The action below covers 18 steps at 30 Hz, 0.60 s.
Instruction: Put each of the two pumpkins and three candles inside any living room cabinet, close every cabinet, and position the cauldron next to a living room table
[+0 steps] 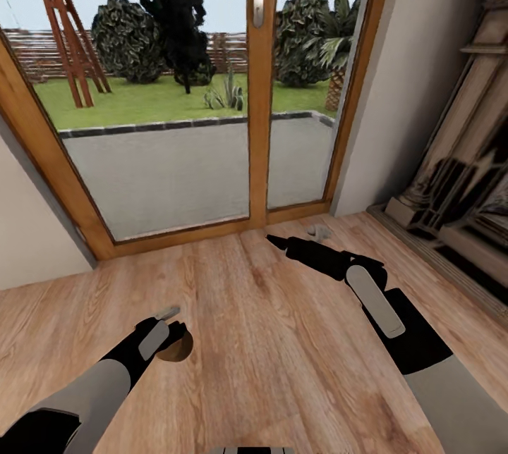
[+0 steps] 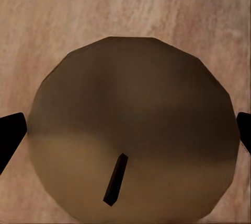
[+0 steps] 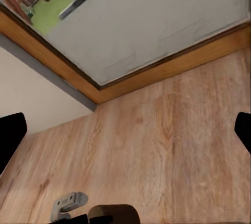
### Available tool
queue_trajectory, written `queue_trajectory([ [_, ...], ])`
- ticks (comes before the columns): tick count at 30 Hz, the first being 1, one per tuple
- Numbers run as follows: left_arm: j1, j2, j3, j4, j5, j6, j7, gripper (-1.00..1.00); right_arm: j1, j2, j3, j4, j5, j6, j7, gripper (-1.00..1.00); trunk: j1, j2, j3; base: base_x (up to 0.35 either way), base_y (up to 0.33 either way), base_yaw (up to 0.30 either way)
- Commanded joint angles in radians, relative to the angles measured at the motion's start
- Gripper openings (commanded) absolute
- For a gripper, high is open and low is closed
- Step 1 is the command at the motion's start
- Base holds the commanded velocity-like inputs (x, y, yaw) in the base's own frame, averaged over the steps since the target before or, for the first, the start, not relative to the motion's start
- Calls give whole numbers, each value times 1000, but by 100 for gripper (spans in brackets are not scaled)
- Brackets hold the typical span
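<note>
Left gripper: pointing down at the floor, its two dark fingers sitting against opposite sides of a candle, pinching it.
Candle: held upright above the wood floor between those fingers, brown-beige top with a small dark wick; in the head view it is peeking out beside the gripper.
Right gripper: reaching out toward the glass door, jaws spread wide with only floor between them.
Grey fitting: a small metal piece showing against the floor near the door sill, just beyond the right gripper.
Floor: warm wood planks running across the room.
Glass door: wooden-framed, showing a paved terrace and lawn.
Fireplace: a pale stone surround standing to the right of the door.
</note>
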Motion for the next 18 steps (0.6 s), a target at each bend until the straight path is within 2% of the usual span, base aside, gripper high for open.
queue_trajectory([
  [1,0,1,-9,-3,7,4,11,-100,-1,0,1,0,0,2,1,100,0,0,-1,0,0,-289],
  [10,0,1,-9,-3,6,4,10,-100,-1,0,1,2,0,2,1,100,0,0,-1,4,0,-289],
  [18,0,3,-9,-3,6,4,10,-100,-1,-1,1,3,1,1,1,100,0,0,-1,219,0,-289],
])
